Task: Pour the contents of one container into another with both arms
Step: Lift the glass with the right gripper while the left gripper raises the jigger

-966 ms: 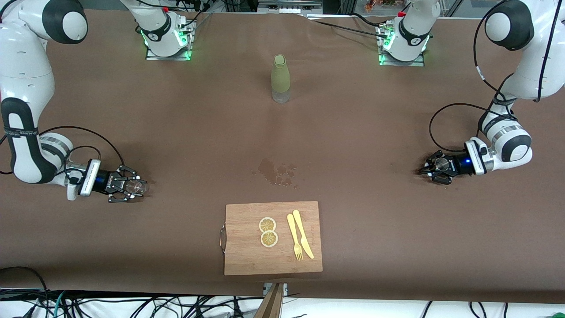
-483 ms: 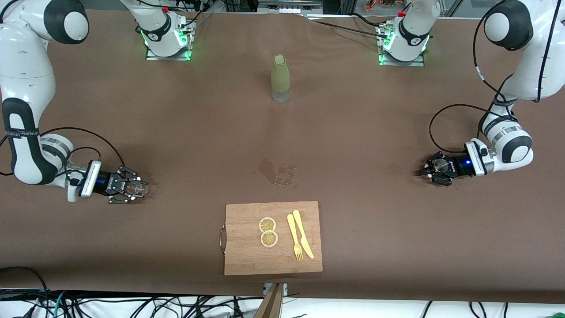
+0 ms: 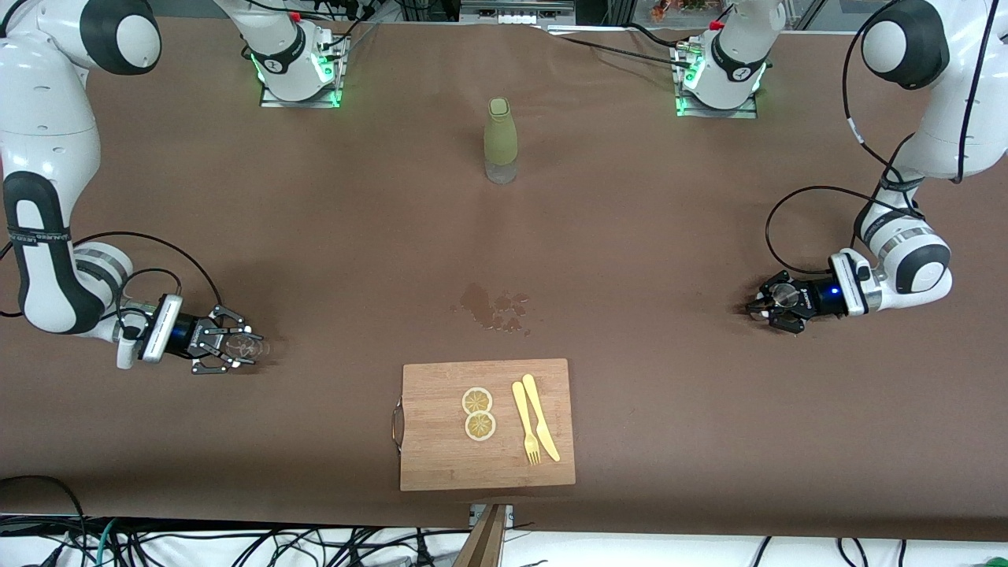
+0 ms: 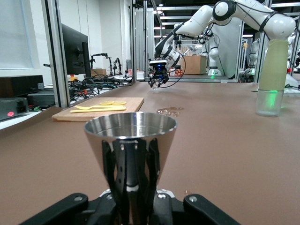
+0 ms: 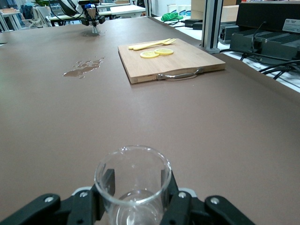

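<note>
A: Surroundings? Brown worktop (image 3: 669,409) cover, a wet patch (image 3: 494,305) mid-surface.
B: Black cables (image 3: 236,547) on the white floor at the near edge. Aluminium frame posts (image 4: 52,51), a dark monitor (image 4: 74,49), bright ceiling lights (image 4: 160,8).

Both arms reach low over the desk, wrists turned level. The left gripper (image 3: 776,303) sits at its own end, jaws clamped on something; the right gripper (image 3: 232,346) does likewise at its end.
</note>
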`<state>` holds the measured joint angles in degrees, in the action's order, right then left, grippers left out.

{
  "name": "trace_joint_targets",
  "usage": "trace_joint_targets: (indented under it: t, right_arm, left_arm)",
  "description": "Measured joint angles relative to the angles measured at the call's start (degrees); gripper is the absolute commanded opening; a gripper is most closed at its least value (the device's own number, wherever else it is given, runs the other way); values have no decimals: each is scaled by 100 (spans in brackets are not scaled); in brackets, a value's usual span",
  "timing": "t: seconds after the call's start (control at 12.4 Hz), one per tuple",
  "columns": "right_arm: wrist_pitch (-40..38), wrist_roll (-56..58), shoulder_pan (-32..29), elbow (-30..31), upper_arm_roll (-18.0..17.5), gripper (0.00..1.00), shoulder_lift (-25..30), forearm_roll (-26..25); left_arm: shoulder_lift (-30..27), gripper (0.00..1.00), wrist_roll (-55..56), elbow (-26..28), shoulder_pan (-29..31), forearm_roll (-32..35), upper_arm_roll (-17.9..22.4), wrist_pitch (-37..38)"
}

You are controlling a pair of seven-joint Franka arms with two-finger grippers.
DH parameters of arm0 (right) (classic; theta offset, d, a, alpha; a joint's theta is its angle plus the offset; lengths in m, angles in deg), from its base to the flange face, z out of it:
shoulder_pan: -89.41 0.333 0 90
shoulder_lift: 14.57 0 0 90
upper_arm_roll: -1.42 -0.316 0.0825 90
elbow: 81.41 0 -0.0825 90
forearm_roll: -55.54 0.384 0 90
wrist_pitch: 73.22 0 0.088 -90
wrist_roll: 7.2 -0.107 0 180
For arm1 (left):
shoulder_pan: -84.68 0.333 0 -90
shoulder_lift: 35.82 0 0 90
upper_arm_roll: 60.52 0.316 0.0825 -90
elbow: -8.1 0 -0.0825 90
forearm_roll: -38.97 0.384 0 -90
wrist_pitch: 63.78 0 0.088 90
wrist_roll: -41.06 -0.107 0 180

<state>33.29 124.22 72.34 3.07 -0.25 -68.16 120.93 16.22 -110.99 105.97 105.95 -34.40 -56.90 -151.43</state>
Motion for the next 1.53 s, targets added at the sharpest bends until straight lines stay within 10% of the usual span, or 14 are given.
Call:
trace_joint_targets:
  t: [1.53]
  right_arm:
    - [713,-3336,1593,-191,-228,13,1211,-1723]
  left_arm:
    - [-175,0,356,348,-1876,-1681,-14,-378]
